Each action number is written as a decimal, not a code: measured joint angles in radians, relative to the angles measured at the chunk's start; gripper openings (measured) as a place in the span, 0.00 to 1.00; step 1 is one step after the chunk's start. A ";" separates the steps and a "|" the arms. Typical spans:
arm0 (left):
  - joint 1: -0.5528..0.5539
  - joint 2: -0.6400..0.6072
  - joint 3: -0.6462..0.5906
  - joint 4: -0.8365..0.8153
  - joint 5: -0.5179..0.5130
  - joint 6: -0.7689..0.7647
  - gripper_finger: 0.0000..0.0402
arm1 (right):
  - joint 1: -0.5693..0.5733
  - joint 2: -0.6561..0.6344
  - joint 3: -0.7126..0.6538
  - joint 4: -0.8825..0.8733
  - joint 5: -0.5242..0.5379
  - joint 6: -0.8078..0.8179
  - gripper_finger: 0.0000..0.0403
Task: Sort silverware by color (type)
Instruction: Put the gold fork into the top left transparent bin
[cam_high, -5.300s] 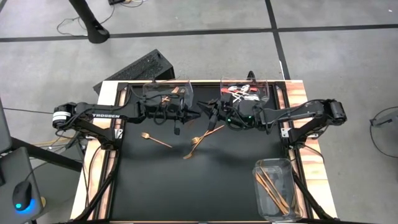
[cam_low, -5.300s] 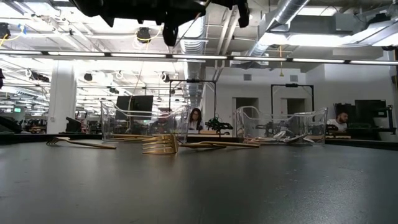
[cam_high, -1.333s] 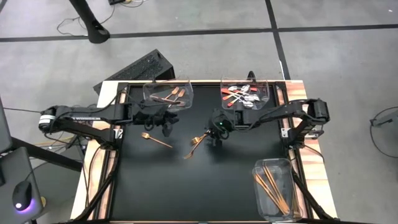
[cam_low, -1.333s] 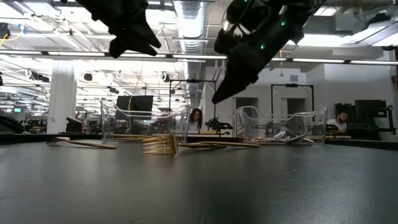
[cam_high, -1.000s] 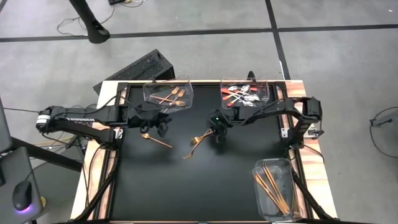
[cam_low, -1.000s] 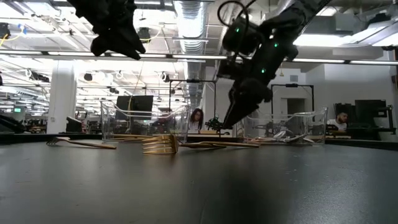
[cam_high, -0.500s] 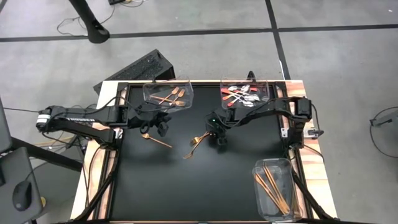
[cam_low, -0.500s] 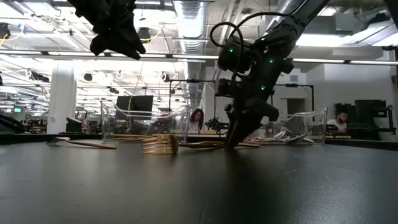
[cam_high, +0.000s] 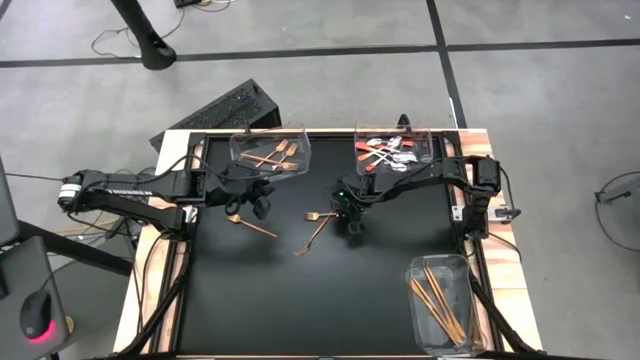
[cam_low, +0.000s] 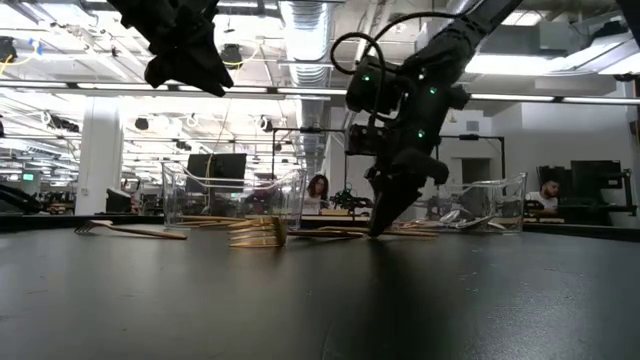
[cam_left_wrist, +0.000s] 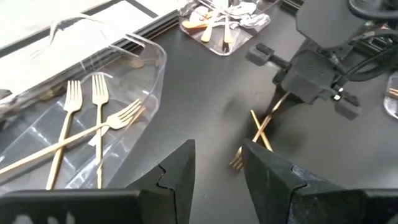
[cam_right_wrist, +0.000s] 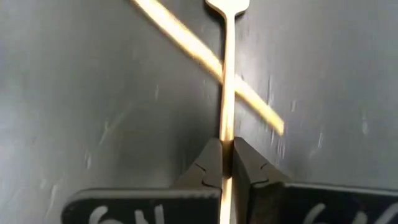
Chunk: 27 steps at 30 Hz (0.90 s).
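Two copper-gold forks lie crossed on the black mat (cam_high: 250, 300) near its middle. My right gripper (cam_high: 350, 222) is down at the mat, shut on one of them, the held fork (cam_right_wrist: 227, 68). The other fork (cam_high: 312, 240) slants across it. A third fork (cam_high: 250, 224) lies alone to the left, just near-side of my left gripper (cam_high: 256, 203). That gripper hangs open above the mat, with nothing between its fingers (cam_left_wrist: 180, 168). My right gripper pinches the held fork's handle (cam_right_wrist: 227, 134) between its two fingertips, some way back from the head. The fingers come steeply from above, one on each side of the thin handle. The fork lies low at the mat and crosses the other fork's handle (cam_right_wrist: 186, 46).
A clear bin (cam_high: 270, 152) at the far left holds forks. Another clear bin (cam_high: 392, 150) at the far right holds red-handled spoons. A third bin (cam_high: 440, 300) at the near right holds long gold sticks. The mat's near half is bare.
My right gripper has sunk to the mat at the crossed forks and tipped steeper. It has shut on one fork's handle. That fork has swung a little, so that its head points more toward the table's left.
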 joint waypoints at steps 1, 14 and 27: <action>0.000 0.000 0.000 0.000 -0.005 0.000 0.30 | -0.002 0.000 0.019 -0.034 -0.001 0.017 0.05; 0.000 -0.084 0.000 -0.002 -0.010 -0.006 0.30 | -0.001 -0.001 0.440 -0.208 0.113 -0.108 0.04; 0.000 -0.231 0.000 -0.161 -0.102 -0.076 0.30 | -0.176 0.258 0.745 0.064 0.112 -0.355 0.09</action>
